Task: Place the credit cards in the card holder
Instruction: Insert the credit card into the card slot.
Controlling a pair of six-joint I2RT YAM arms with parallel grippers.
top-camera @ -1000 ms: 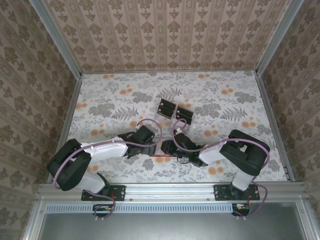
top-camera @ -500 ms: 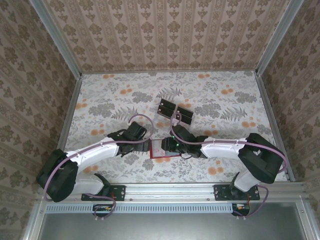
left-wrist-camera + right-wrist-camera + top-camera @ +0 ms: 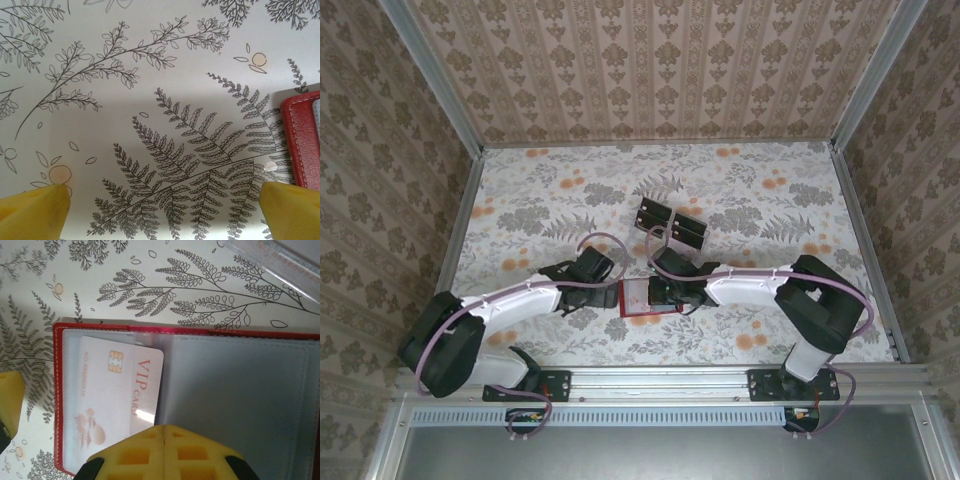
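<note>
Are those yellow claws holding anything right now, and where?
Most likely something thin. The left gripper is open and empty; the right gripper is shut on it at the card holder.

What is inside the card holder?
In the card holder, a pale VIP card lies in the left half; the right half looks empty. The shut right gripper hides the lower middle.

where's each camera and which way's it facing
Top external: above and behind the bases, facing down at the table; left arm, right arm and the card holder.
Left wrist: on its arm, facing down at the table; left gripper open.
Right wrist: on its arm, over the open card holder and its card; right gripper shut.
Shared: both wrist views catch the card holder.
</note>
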